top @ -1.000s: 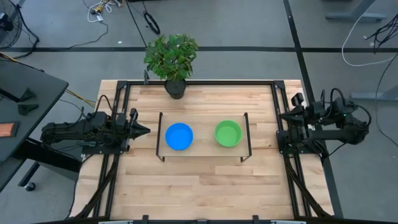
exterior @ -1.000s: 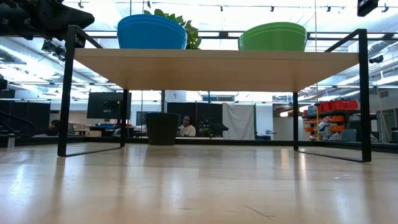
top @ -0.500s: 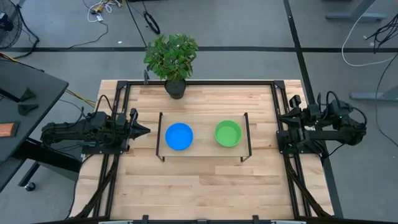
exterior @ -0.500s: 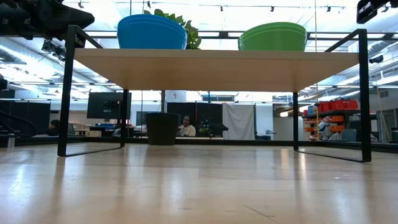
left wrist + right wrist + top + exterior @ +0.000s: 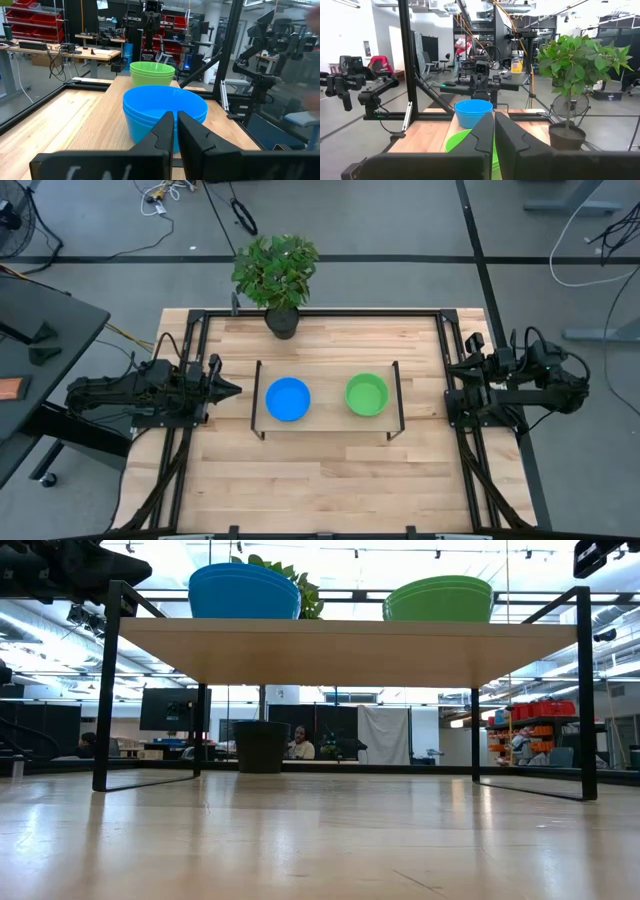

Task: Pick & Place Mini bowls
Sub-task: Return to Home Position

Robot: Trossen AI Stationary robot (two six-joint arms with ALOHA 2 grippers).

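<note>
My left gripper [image 5: 232, 390] sits at the left side of the table [image 5: 330, 480], level with the shelf [image 5: 328, 422] and pointing at its left end. In the left wrist view [image 5: 175, 117] I see its two fingers pressed together with only a thin slit between them, and they hold nothing. Straight ahead of those tips, near but not touching, stand the blue bowls [image 5: 165, 112], nested one inside another so that their rims show in layers. Beyond them on the same board are the green bowls [image 5: 152, 74], nested the same way.

My right gripper [image 5: 452, 367] is drawn in at the right edge of the table, beside the shelf's right end and clear of it. The right wrist view [image 5: 493, 118] shows its fingers pressed together too, with nothing between them. The green bowls [image 5: 457, 142] lie just past those tips, partly hidden by them, with the blue bowls [image 5: 473, 112] farther along.

From above, the blue bowls [image 5: 288, 399] take the left half of the shelf and the green bowls [image 5: 367, 395] the right half, well apart. In the low view both stacks [image 5: 244, 592] [image 5: 440, 599] stand upright on the shelf's top board [image 5: 350, 650].

Behind the shelf, at the table's far edge, a leafy plant [image 5: 276, 268] stands in a dark pot [image 5: 282, 323].
</note>
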